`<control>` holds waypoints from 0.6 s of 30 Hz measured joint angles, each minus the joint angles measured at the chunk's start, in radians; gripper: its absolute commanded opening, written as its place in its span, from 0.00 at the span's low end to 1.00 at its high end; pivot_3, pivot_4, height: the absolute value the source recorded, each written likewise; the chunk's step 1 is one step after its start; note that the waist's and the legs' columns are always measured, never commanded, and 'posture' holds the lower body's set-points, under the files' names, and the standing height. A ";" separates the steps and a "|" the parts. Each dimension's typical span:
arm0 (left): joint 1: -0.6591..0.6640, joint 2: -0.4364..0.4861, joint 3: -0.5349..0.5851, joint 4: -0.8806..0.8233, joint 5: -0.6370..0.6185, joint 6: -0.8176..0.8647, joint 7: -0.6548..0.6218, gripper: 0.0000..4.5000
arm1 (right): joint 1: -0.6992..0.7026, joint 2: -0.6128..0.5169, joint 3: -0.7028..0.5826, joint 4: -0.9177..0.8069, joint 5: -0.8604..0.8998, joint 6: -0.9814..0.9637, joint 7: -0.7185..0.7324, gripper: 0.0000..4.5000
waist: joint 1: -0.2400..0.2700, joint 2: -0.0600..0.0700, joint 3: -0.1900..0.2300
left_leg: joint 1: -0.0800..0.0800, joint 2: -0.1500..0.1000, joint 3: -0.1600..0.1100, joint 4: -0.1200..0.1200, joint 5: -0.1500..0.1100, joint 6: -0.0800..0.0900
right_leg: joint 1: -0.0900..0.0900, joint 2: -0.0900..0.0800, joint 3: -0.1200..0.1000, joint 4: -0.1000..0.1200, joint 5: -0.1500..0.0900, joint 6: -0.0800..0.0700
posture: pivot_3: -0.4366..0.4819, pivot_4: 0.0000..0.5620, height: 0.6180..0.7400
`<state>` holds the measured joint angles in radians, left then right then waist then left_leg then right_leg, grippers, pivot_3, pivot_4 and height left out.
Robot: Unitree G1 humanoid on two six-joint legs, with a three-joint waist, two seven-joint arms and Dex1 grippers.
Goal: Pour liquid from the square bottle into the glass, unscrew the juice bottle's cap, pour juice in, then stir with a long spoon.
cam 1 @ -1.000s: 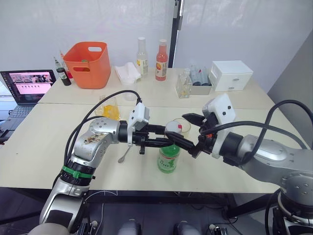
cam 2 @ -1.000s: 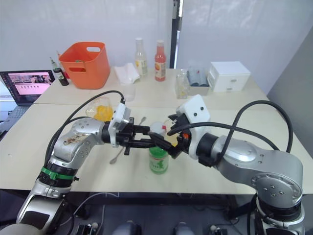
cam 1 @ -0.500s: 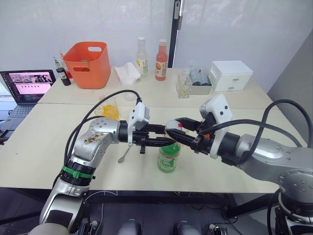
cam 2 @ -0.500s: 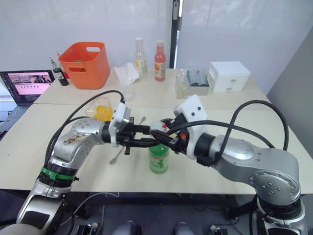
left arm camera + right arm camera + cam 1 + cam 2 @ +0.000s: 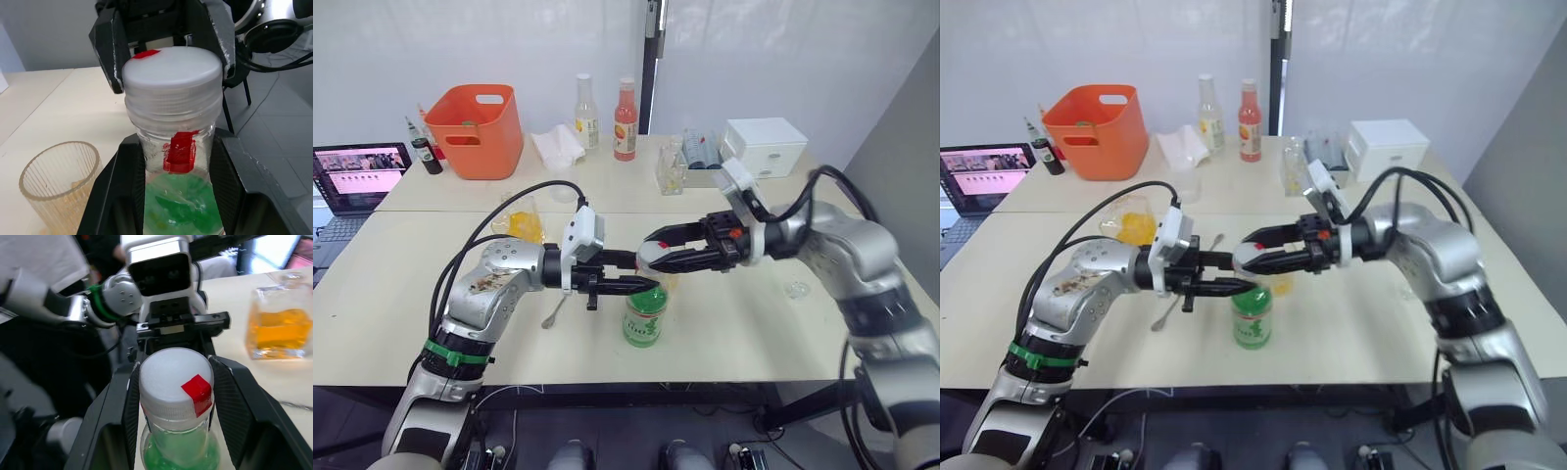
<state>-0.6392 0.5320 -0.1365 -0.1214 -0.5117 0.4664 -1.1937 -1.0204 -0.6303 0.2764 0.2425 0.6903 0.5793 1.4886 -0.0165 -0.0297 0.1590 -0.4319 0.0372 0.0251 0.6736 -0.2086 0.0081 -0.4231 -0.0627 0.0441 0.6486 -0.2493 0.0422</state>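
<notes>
We've got the juice bottle upright near the front edge of the table, and both arms are on it. The right arm has swung out wide since a second ago: it now reaches in from farther back and to the right, elbow raised, where before it lay low across the front of the table. The bottle itself has stayed put.

Our left gripper is clamped on the bottle's neck, just under the cap, fingers pressed to the clear plastic on both sides. Our right gripper sits around the cap, one finger on each side of the white rim and close against it; we can't quite tell whether they're gripping it.

The glass stands just behind the bottle with a little yellow liquid at the bottom. The square bottle sits further back to the left, and the long spoon lies flat beneath the left forearm.

For room: bare tabletop opens to the left of the left arm and to the right of the bottle, where a small clear stopper sits alone. The orange basket and laptop are well back.
</notes>
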 measured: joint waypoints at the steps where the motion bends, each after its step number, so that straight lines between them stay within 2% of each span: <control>1: 0.003 0.001 0.003 -0.003 -0.002 0.005 0.004 0.30 | -0.032 0.019 0.015 0.058 -0.020 -0.026 0.049 0.37 | 0.002 0.000 0.000 | 0.000 0.000 0.000 0.000 0.000 0.000 | 0.000 0.000 0.000 0.000 0.000 0.000 | 0.48 0.27 0.79; 6: 0.008 0.011 0.010 -0.011 -0.004 0.019 0.018 0.30 | -0.080 0.034 0.063 0.141 -0.024 -0.089 0.084 0.37 | 0.005 0.000 0.000 | 0.000 0.000 0.000 0.000 0.000 0.000 | 0.000 0.000 0.000 0.000 0.000 0.000 | 0.48 0.27 0.79; 7: 0.009 0.012 0.010 -0.013 -0.004 0.019 0.020 0.30 | -0.080 0.034 0.065 0.144 -0.021 -0.097 0.084 0.60 | 0.004 0.000 0.000 | 0.000 0.000 0.000 0.000 0.000 0.000 | 0.000 0.000 0.000 0.000 0.000 0.000 | 0.48 0.27 0.79; 12: 0.009 0.009 -0.005 -0.035 -0.001 0.012 0.021 0.30 | -0.080 0.037 0.055 0.148 -0.022 -0.090 0.084 0.96 | 0.004 0.000 0.000 | 0.000 0.000 0.000 0.000 0.000 0.000 | 0.000 0.000 0.000 0.002 0.000 -0.001 | 0.48 0.27 0.79; 13: 0.009 0.009 -0.008 -0.039 0.000 0.009 0.021 0.30 | -0.080 0.037 0.043 0.143 -0.022 -0.089 0.084 0.99 | 0.004 0.000 0.000 | 0.000 0.000 0.000 0.000 0.000 0.000 | 0.000 0.000 0.000 0.001 0.000 -0.001 | 0.48 0.27 0.79; 15: 0.010 0.006 -0.013 -0.040 0.001 0.003 0.023 0.30 | -0.062 0.026 0.004 0.101 -0.014 -0.067 0.082 0.99 | 0.008 0.000 0.000 | 0.000 0.000 0.000 0.000 0.000 0.000 | 0.000 0.000 0.000 0.001 0.000 -0.001 | 0.48 0.27 0.79; 18: 0.009 -0.003 -0.021 -0.039 0.001 -0.006 0.025 0.30 | 0.047 -0.034 -0.117 -0.082 0.066 0.021 0.044 0.99 | 0.022 0.000 0.000 | -0.001 -0.001 -0.001 0.000 0.000 0.000 | 0.001 -0.001 0.000 0.000 0.000 0.000 | 0.48 0.27 0.79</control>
<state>-0.6306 0.5285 -0.1571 -0.1606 -0.5103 0.4608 -1.1689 -0.9736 -0.6641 0.1595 0.1609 0.7559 0.6001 1.5330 0.0056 -0.0295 0.1591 -0.4330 0.0365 0.0239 0.6739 -0.2088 0.0078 -0.4225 -0.0637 0.0437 0.6487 -0.2489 0.0417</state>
